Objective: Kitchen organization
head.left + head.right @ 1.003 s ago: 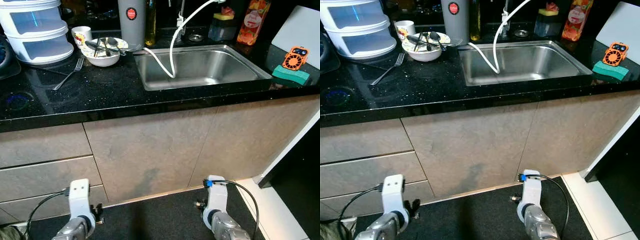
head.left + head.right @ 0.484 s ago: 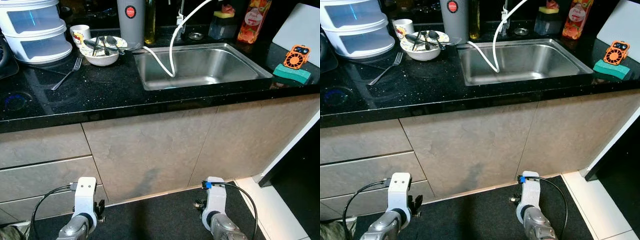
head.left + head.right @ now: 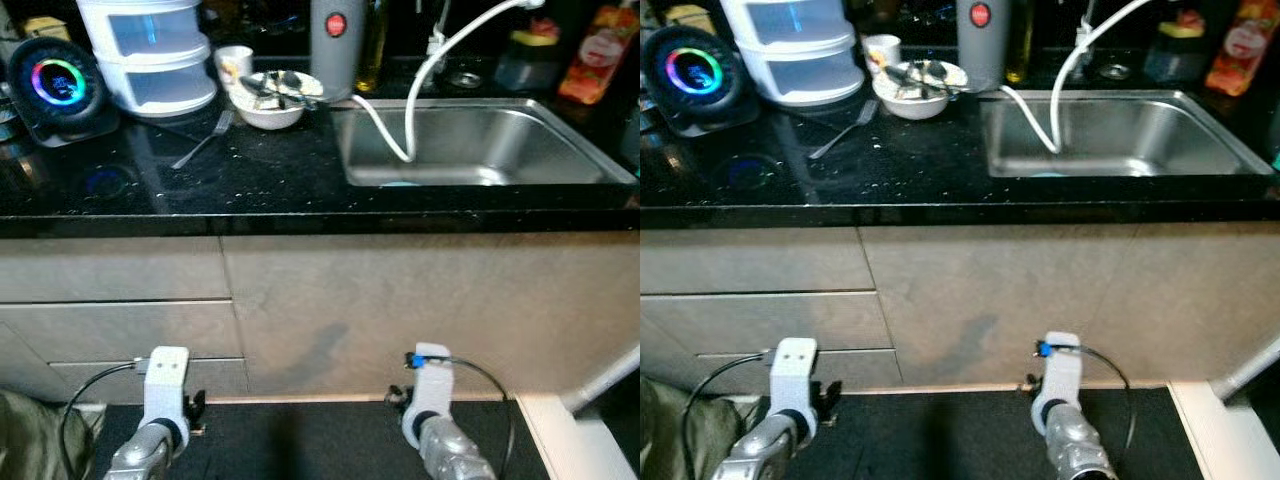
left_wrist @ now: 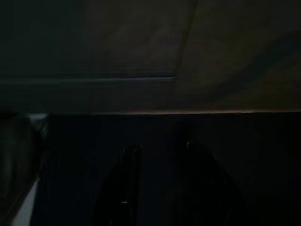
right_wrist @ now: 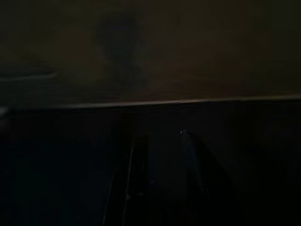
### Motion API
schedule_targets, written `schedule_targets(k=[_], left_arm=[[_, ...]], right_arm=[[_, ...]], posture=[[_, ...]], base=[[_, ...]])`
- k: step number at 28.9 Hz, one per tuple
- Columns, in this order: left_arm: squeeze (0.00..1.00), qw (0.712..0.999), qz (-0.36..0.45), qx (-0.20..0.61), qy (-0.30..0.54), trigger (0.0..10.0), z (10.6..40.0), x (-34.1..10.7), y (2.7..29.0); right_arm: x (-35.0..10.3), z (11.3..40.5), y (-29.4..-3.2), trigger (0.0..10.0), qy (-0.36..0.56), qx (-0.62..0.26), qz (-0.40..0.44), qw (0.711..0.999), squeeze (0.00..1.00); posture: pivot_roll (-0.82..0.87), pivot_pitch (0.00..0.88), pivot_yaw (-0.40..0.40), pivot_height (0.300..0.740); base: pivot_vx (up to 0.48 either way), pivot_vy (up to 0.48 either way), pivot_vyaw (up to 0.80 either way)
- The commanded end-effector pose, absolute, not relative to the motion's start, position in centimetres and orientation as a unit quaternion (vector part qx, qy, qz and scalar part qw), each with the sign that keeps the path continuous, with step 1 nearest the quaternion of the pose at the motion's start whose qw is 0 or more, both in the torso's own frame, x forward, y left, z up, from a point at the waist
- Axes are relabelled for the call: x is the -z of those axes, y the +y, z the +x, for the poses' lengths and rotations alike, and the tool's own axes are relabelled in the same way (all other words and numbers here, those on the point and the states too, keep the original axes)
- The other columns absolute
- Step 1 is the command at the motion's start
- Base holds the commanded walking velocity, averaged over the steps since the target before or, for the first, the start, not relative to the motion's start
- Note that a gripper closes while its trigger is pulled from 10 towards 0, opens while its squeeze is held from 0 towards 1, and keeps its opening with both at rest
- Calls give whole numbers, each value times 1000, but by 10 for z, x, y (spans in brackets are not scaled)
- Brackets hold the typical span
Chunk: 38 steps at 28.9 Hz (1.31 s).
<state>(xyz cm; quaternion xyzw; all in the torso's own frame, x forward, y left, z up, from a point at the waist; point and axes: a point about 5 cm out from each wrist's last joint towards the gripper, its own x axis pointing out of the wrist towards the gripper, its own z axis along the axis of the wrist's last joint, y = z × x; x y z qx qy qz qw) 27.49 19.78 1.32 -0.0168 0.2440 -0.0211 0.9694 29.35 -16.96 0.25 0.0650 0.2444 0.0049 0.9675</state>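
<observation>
Both arms are hanging idle low before the grey stone-look cabinet fronts [image 3: 330,300]. The wrist views are showing what the head views hide: the left gripper [image 4: 157,155] and right gripper [image 5: 162,141], each a pair of long black fingers with jaws standing slightly parted, holding nothing, over dark floor. Up on the glossy speckled black tabletop [image 3: 250,175], one white bowl [image 3: 268,98] is sitting heaped with cutlery, one fork [image 3: 203,140] is lying just beside it, and one cup [image 3: 234,62] is standing behind. A white hose [image 3: 415,90] is curving into the steel sink [image 3: 480,150].
</observation>
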Motion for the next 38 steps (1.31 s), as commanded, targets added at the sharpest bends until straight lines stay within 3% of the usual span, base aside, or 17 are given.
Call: schedule_targets(k=[1,8,15,38], left_arm=[[0,965,-19,23,261,10000,269,-6,197],[0,964,-14,34,264,10000,273,-8,195],[0,961,-4,33,276,10000,273,-6,194],[0,969,-25,34,244,10000,276,-13,193]], right_arm=[[6,286,-174,10000,262,19,84,961,0],[8,285,-176,10000,268,19,83,959,0],[9,285,-176,10000,271,20,79,959,0],[1,292,-178,10000,250,33,78,964,0]], posture=[[9,153,22,740],[10,162,21,740],[9,170,23,740],[-5,169,11,740]], base=[[0,0,0],[0,0,0],[0,-480,0],[0,0,-58]])
